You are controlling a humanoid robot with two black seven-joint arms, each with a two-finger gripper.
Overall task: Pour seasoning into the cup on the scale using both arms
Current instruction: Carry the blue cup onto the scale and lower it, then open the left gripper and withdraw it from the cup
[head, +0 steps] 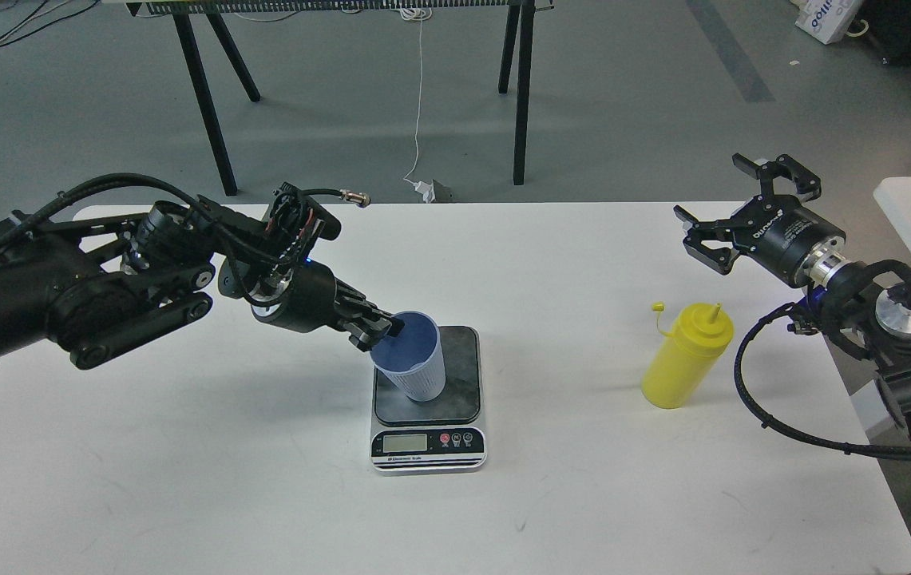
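Left pincer (379, 334): we clenched it on the cup (413, 358) rim.
Cup: stood on the scale (428, 399), mid-table (184, 447), toward the near edge.
Right pincer (730, 204): released, held above the bottle (685, 357).
Bottle: stood upright near the table's right edge.

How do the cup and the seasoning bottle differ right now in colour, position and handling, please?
The cup is light blue and open-topped; the seasoning bottle is yellow with a pointed nozzle. The cup sits on the scale, the bottle on the table. The left gripper grips the cup's rim; the open right gripper touches nothing. Both are plastic-looking.
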